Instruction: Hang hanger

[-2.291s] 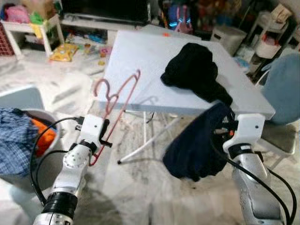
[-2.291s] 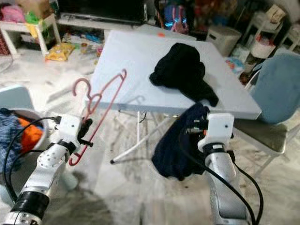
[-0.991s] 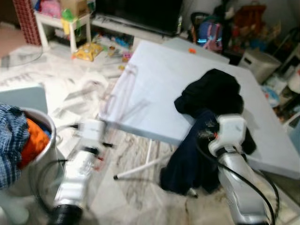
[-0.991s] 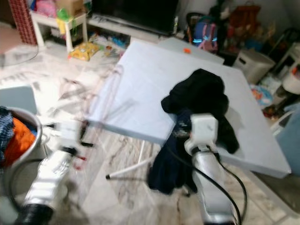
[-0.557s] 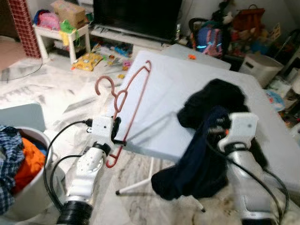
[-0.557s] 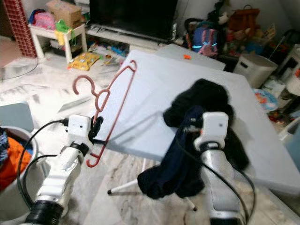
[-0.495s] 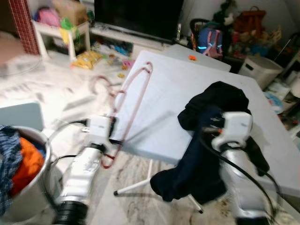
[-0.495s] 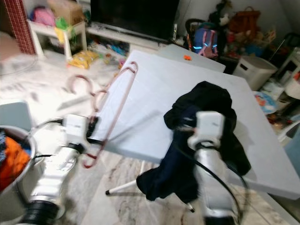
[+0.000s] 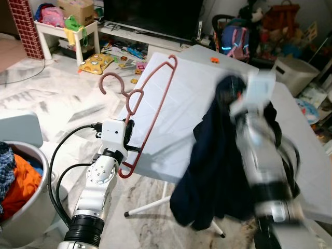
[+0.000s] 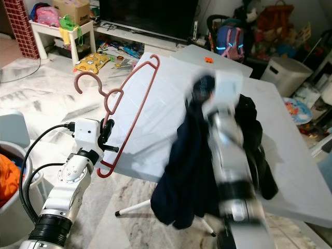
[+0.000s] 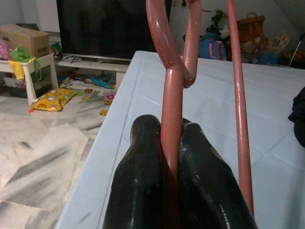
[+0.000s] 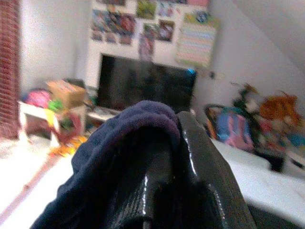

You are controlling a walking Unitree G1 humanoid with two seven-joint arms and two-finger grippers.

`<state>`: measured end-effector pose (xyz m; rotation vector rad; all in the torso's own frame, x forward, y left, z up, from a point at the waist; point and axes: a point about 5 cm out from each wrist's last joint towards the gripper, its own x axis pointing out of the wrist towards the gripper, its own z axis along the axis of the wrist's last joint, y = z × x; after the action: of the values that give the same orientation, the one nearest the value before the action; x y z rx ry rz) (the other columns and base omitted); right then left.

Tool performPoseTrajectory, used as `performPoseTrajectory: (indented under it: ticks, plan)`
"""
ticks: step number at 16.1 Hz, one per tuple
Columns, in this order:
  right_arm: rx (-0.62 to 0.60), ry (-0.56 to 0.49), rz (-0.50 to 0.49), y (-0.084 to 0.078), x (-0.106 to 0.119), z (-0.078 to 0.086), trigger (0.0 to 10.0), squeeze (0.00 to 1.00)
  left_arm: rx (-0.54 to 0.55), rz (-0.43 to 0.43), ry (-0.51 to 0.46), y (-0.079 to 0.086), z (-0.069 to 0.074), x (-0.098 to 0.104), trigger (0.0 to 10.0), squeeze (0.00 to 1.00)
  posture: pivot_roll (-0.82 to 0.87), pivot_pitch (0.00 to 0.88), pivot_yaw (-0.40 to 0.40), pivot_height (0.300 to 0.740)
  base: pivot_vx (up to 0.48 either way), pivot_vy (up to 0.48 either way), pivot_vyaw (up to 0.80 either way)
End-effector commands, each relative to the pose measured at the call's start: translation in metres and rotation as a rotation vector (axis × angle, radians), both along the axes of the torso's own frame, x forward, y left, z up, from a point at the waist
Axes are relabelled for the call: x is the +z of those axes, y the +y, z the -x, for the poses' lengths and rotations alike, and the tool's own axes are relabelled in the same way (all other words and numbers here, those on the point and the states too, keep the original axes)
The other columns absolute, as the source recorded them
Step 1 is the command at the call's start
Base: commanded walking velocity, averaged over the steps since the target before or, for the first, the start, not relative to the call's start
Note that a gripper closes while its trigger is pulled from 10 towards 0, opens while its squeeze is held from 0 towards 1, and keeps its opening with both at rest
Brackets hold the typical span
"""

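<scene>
Left wrist view: left hand (image 11: 174, 143) clenched on the hanger (image 11: 172, 100), both black fingers (image 11: 140, 157) pressed against the pink rod just below its neck. Left eye view shows the same hanger (image 9: 150, 111) held up in the air by the left hand (image 9: 128, 136), tilted, hook toward the floor side, its top corner over the far left part of the worktop (image 9: 176, 98). Hanger is not resting on the worktop as far as can be seen.

Right hand (image 12: 164, 157) grasping a dark navy garment (image 12: 109, 162), cloth bunched over the fingers in the right wrist view. In the left eye view the right arm (image 9: 262, 150) is blurred, raised over the worktop's near edge, with the garment (image 9: 210, 171) draping down from it past that edge toward the floor. A second black garment (image 10: 254, 135) lies on the worktop behind the arm, toward the right side.

White worktop stands on folding legs (image 9: 148, 206). A tub (image 9: 23, 197) with orange and blue laundry sits on the floor by the left arm. TV (image 10: 148, 18) and a white shelf (image 10: 52, 26) with toys at the far wall, backpack (image 10: 228, 39) beyond the worktop's far edge.
</scene>
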<state>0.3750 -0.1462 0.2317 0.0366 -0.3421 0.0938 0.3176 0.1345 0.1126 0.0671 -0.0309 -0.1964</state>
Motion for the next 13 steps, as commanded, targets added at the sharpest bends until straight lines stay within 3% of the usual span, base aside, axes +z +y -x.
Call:
performPoseTrajectory:
  ticks: [1, 3, 4, 5, 8, 10, 11, 12, 13]
  plan:
    - [0.003, -0.032, -0.045, -0.009, 0.02, -0.011, 10.0, 0.0, 0.003, -0.019, 0.083, -0.004, 0.004, -0.018, 10.0, 0.0, 0.32, 0.0, -0.216, 0.74, 0.0, 0.0, 0.0]
    - [0.027, -0.13, -0.059, -0.002, 0.061, -0.023, 10.0, 0.0, 0.009, -0.016, 0.083, -0.006, 0.006, -0.02, 10.0, 0.0, 0.33, 0.0, -0.229, 0.74, 0.0, 0.0, 0.0]
    - [0.026, -0.299, -0.116, -0.001, 0.107, -0.02, 10.0, 0.0, 0.018, -0.009, 0.078, -0.008, 0.006, -0.019, 10.0, 0.0, 0.34, 0.0, -0.235, 0.74, 0.0, 0.0, 0.0]
    - [0.031, -0.383, -0.153, -0.001, 0.132, -0.017, 10.0, 0.0, 0.026, 0.0, 0.073, -0.008, 0.006, -0.018, 10.0, 0.0, 0.35, 0.0, -0.242, 0.74, 0.0, 0.0, 0.0]
    - [0.043, -0.501, -0.179, 0.0, 0.165, -0.008, 10.0, 0.0, 0.044, -0.003, 0.058, -0.006, 0.004, -0.017, 10.0, 0.0, 0.35, 0.0, -0.254, 0.74, 0.0, 0.0, 0.0]
    - [0.053, -0.495, -0.157, 0.003, 0.158, -0.01, 10.0, 0.0, 0.047, -0.003, 0.058, -0.006, 0.004, -0.017, 10.0, 0.0, 0.35, 0.0, -0.255, 0.74, 0.0, 0.0, 0.0]
    - [0.044, -0.389, -0.076, 0.007, 0.124, -0.019, 10.0, 0.0, 0.046, 0.0, 0.06, -0.008, 0.004, -0.018, 10.0, 0.0, 0.35, 0.0, -0.258, 0.74, 0.0, 0.0, 0.0]
    - [0.043, -0.203, 0.043, 0.012, 0.074, -0.028, 10.0, 0.0, 0.043, 0.004, 0.062, -0.01, 0.005, -0.019, 10.0, 0.0, 0.34, 0.0, -0.257, 0.74, 0.0, 0.0, 0.0]
    - [0.043, -0.098, 0.114, 0.013, 0.046, -0.031, 10.0, 0.73, 0.041, 0.006, 0.063, -0.011, 0.005, -0.019, 10.0, 0.0, 0.34, 0.0, -0.255, 0.74, 0.0, 0.0, 0.0]
